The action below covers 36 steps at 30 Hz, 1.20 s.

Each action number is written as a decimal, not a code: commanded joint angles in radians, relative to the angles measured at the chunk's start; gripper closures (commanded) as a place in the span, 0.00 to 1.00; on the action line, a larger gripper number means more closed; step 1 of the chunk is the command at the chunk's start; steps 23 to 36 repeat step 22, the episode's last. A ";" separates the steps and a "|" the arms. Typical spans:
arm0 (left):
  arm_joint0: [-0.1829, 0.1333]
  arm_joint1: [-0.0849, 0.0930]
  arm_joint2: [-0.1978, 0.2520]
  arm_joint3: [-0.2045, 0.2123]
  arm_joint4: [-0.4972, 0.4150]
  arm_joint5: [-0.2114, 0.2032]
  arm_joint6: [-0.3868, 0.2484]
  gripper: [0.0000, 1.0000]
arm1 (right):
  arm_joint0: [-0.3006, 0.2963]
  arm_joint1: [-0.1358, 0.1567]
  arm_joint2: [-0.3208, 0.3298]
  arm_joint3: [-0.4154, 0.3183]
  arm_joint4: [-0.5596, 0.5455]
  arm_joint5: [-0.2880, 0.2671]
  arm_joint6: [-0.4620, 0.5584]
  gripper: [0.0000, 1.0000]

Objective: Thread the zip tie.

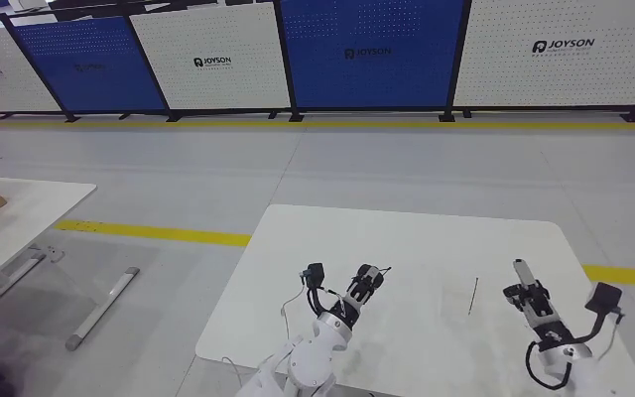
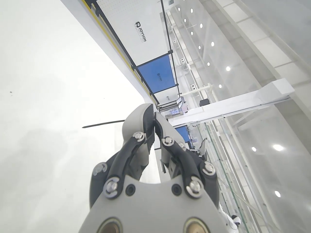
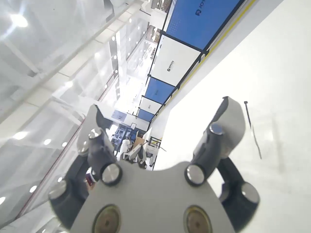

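A thin black zip tie (image 1: 473, 295) lies flat on the white table (image 1: 417, 238), between the two arms. In the right wrist view this zip tie (image 3: 247, 112) rests just beside my right gripper (image 3: 161, 105), head end farthest away. My right gripper (image 1: 520, 268) is open and holds nothing. My left gripper (image 1: 369, 281) is over the table's front middle. Its pads are pressed together, so the left gripper (image 2: 154, 118) is shut. A second black zip tie (image 2: 104, 124) juts out from behind its fingertips, pointed end free; its tip (image 1: 384, 269) pokes past the fingers.
The table's front edge runs beneath both arms. Another white table (image 1: 30, 208) stands at the far left across open floor. A fence of blue and white panels (image 1: 367, 55) closes off the back.
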 commanded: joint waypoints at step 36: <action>0.005 -0.003 -0.021 -0.003 0.029 -0.009 0.108 1.00 | 0.000 0.000 0.000 0.000 0.002 0.000 0.000 0.00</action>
